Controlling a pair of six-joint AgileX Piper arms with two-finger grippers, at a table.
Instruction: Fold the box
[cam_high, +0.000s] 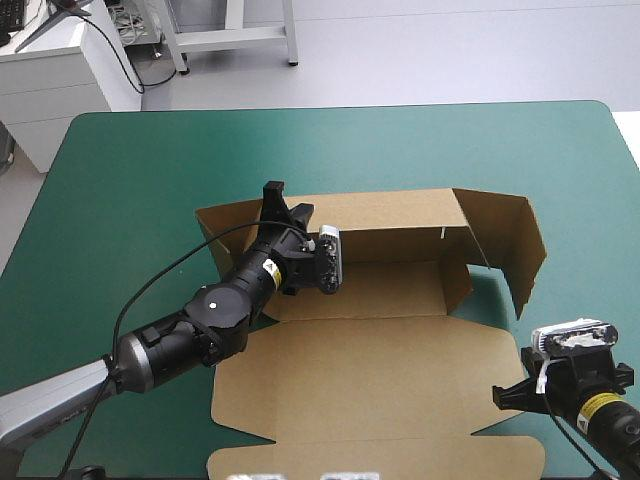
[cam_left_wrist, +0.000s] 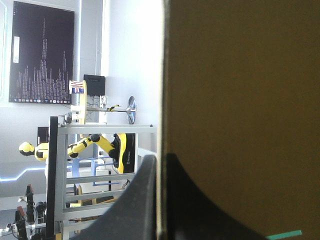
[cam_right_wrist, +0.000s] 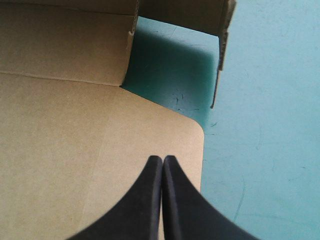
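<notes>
The brown box (cam_high: 380, 370) lies at the table's middle, its wide lid panel flat toward the near edge. Its back wall (cam_high: 390, 215) stands raised, and the right side flap (cam_high: 510, 240) stands up, angled outward. My left gripper (cam_high: 285, 205) is at the back wall's left end, shut on the board's top edge. In the left wrist view the box (cam_left_wrist: 240, 100) fills the space beside the left gripper (cam_left_wrist: 160, 165), its edge between the fingers. My right gripper (cam_right_wrist: 162, 160) is shut and holds nothing, over the box (cam_right_wrist: 75, 125) near the lid's right corner. The right gripper (cam_high: 548, 372) hovers at the near right.
The teal-green cover (cam_high: 130, 180) shows bare along the far side and left of the box. More cover (cam_right_wrist: 265, 125) lies to the right of the lid, between it and the table's right edge.
</notes>
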